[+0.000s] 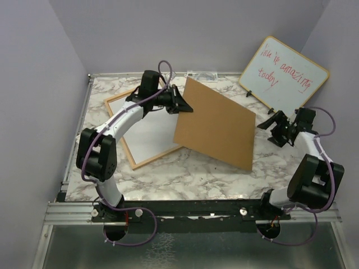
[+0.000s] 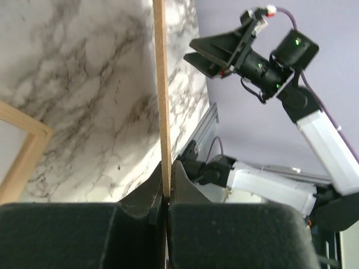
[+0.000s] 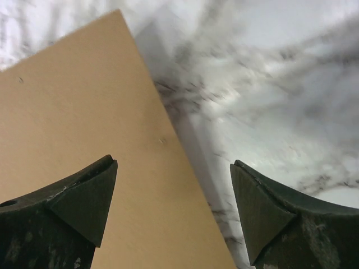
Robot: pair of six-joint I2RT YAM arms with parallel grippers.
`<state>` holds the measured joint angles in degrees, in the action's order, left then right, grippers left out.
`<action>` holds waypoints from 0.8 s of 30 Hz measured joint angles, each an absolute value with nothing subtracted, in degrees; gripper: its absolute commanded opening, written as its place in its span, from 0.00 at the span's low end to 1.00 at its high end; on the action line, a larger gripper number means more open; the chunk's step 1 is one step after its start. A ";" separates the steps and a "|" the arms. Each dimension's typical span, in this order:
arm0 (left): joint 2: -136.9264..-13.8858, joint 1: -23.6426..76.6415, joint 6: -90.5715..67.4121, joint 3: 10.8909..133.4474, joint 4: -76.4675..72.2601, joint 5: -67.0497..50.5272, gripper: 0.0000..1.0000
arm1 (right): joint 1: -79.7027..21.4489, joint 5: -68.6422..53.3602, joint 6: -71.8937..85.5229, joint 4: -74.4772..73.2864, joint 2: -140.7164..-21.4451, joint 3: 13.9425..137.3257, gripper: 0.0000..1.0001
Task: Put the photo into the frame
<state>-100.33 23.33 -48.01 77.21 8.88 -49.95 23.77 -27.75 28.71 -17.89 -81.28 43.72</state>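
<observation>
At the back middle of the table [image 1: 185, 174], my left gripper [image 1: 182, 106] is clenched on the thin edge of the brown backing board [image 1: 216, 126]. It holds the board tilted, with its corner raised over the frame [image 1: 154, 158]. My left wrist view shows the board [image 2: 161, 84] edge-on, pinched tight between my pads. My right gripper [image 1: 275, 126] hangs with its jaws spread wide and nothing between them, just beside the board's far right corner [image 3: 84, 112].

The frame lies flat on the marble, partly under the lifted board. I cannot see the photo in any view.

The board looks stiff and light, so an edge pinch should hold it. I judge the photo will be limp, glossy and slippery. It is best nipped at a border corner and slid flat. The frame's thin wood and pane want gentle pressure on the rail only.
</observation>
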 measured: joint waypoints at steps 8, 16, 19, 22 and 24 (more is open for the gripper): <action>-100.40 16.71 -48.82 91.55 14.33 -47.88 0.00 | 8.05 -14.76 27.35 -17.58 -74.74 58.98 0.87; -100.40 9.13 -55.51 92.51 17.52 -47.07 0.00 | -15.03 -10.26 12.82 -4.29 -68.69 58.96 0.88; -100.40 6.39 -58.28 92.51 17.63 -46.87 0.00 | -20.51 -10.81 5.45 4.67 -66.32 55.02 0.88; -100.38 3.95 -61.06 92.38 17.02 -46.81 0.00 | -25.61 -11.42 -3.14 12.91 -65.14 50.02 0.88; -100.25 3.05 -62.57 91.96 16.14 -46.78 0.00 | -29.17 -11.38 -9.58 16.19 -65.73 48.01 0.86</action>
